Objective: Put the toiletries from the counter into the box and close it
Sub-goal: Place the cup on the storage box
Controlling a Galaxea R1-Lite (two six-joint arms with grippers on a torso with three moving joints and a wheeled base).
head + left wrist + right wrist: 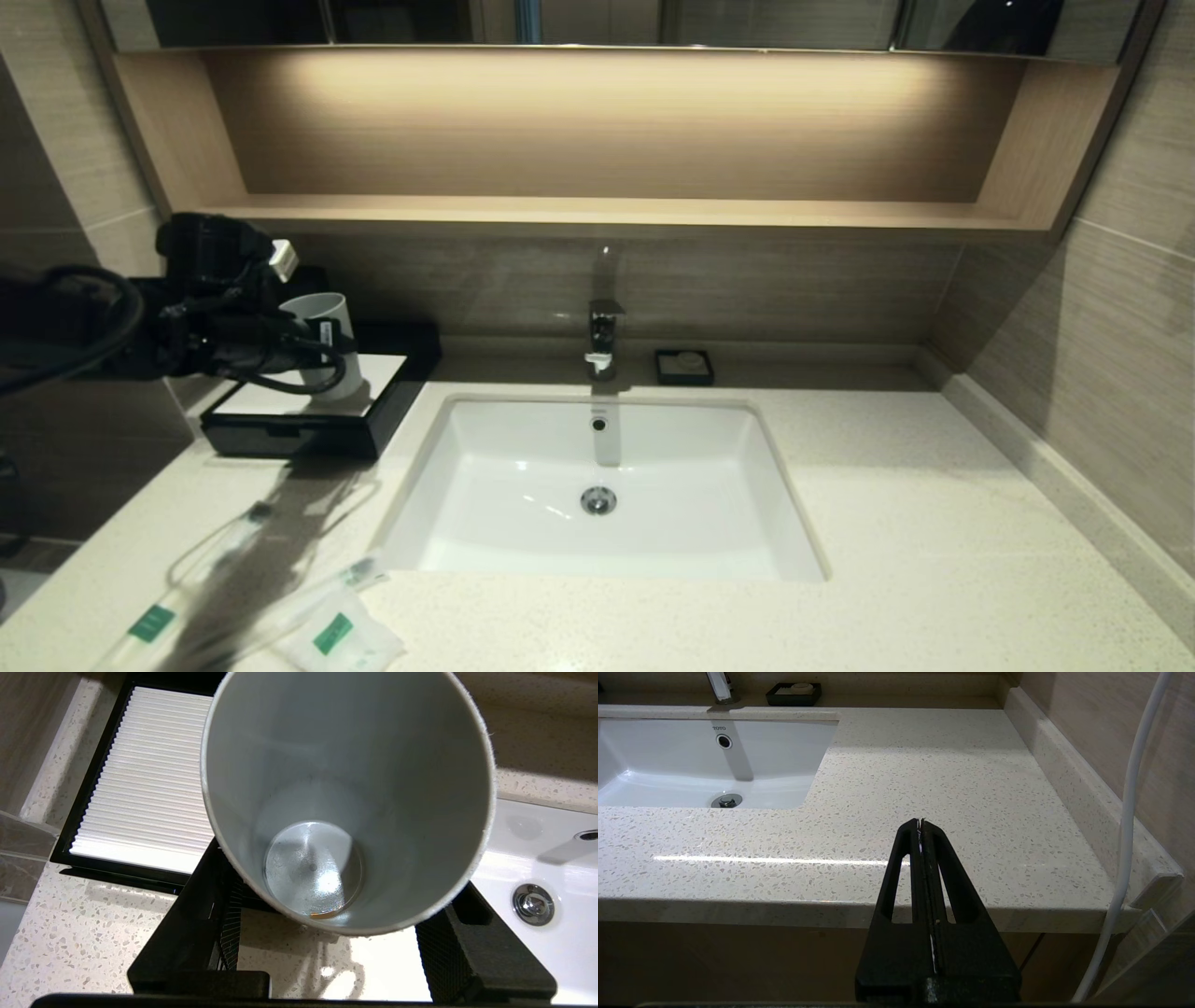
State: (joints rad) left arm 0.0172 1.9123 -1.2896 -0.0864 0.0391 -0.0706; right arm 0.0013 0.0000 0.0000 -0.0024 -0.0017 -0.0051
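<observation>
Left gripper: the left gripper (pixel 327 933) was up beside the black box, its two black fingers (pixel 196 933) spread to either side of the grey cup (pixel 348 798) and closed against its walls, so the cup was in its hold.
Grey cup: in the head view the cup (pixel 322 341) stood upright at the box's near right part, over the white panel; whether its base touched the panel or hung just above it I could not tell. From the wrist it looked empty, a shiny bottom showing.
Box: the box (pixel 308 420) sat on the counter (pixel 934 523) to the left of the sink basin (pixel 607 485), against the back wall, its ribbed white panel (pixel 145 779) facing up. Its front drawer looked pushed in.
Toiletries: two long clear-wrapped sticks (pixel 187 597) (pixel 299 607) lay on the counter's near left corner, slanting side by side, the left one with a green label. The square white sachet (pixel 341 639) lay just beside the right-hand stick, at the counter's front edge. All three were well apart from the box.
Right gripper: the right gripper (pixel 920 823) hung parked off the front edge of the counter on the right side, its fingers pressed together with nothing between them.
Other things: a tap (pixel 602 336) stood behind the basin, and a small black soap dish (pixel 684 367) sat to its right by the wall.
</observation>
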